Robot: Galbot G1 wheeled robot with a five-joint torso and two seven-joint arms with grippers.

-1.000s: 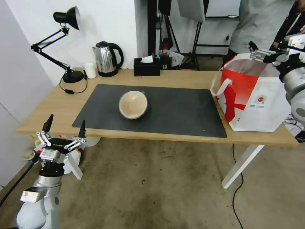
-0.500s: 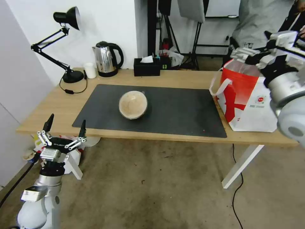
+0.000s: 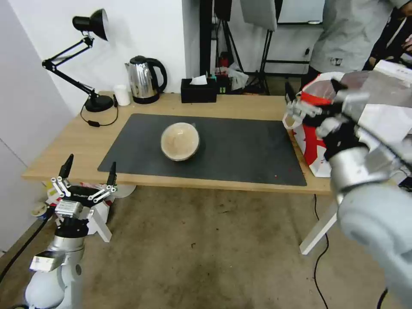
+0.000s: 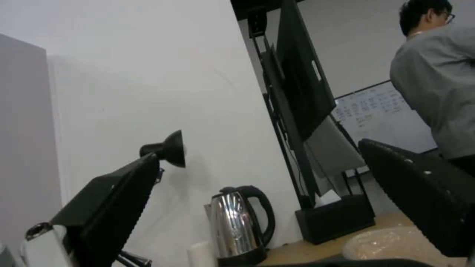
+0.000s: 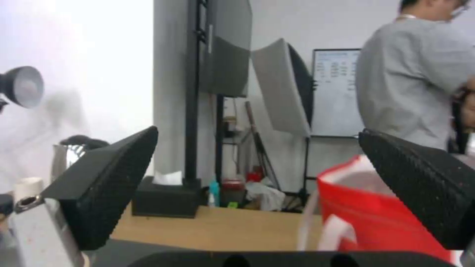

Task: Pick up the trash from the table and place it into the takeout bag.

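**One bowl left on the mat, right pincer empty beside the bag**

A round beige-filled bowl (image 3: 180, 141) sits upright, mouth up, near the middle of the dark grey mat (image 3: 240, 150) on the tabletop (image 3: 240, 105); being round, it has no long axis. The mat around it is bare on every side.

The takeout bag (image 3: 311, 141) stands at the right end of the tabletop, just past the mat's right edge, mouth open upward.

The right pincer (image 3: 311, 113) hangs in front of the bag's upper left side, well apart from the bowl, fingers spread wide and holding nothing.

The left pincer (image 3: 88, 182) waits at the front left corner of the tabletop, fingers wide and pointing up.

Along the back edge stand a desk lamp (image 3: 88, 56), a white cup (image 3: 122, 95), a steel kettle (image 3: 143, 80) and a black tissue box (image 3: 198, 90).
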